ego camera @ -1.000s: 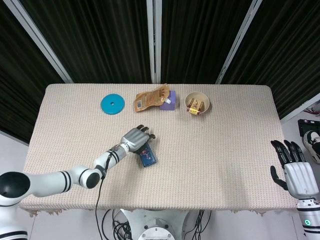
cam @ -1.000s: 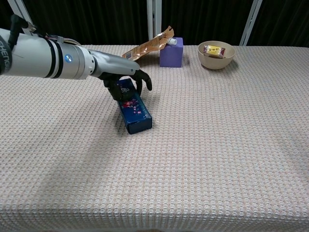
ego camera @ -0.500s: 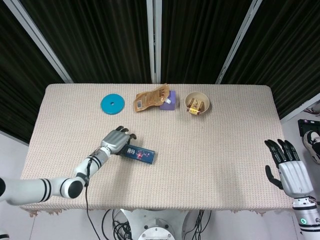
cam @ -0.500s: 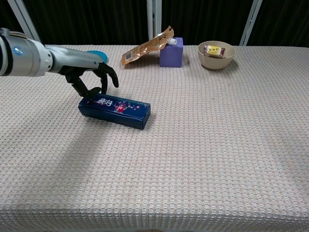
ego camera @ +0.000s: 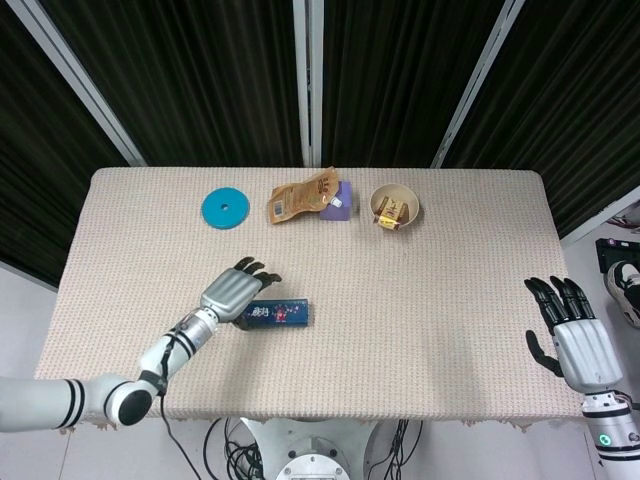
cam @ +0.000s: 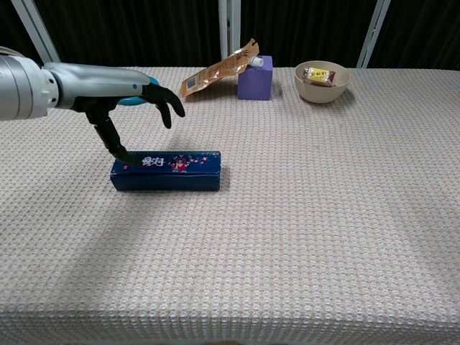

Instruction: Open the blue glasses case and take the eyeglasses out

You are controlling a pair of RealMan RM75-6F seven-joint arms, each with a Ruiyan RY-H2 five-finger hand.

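The blue glasses case (ego camera: 276, 316) (cam: 167, 171) lies closed on the table, long side running left to right, with a printed pattern on top. My left hand (ego camera: 232, 293) (cam: 128, 103) hovers over its left end with fingers spread; one fingertip (cam: 123, 155) touches the case's top left corner. It holds nothing. My right hand (ego camera: 570, 338) stays off the table's right edge, fingers apart and empty; the chest view does not show it. No eyeglasses are visible.
Along the far edge sit a teal disc (ego camera: 225, 208), a tan snack pouch (ego camera: 297, 199) (cam: 215, 72) leaning on a purple box (ego camera: 337, 201) (cam: 256, 77), and a beige bowl (ego camera: 395, 206) (cam: 323, 81) with wrapped items.
The left hand pulled back toward the left and swung the case from a slant to lying crosswise. Its fingers then lifted, leaving one fingertip on the case. The right hand drifted slightly.
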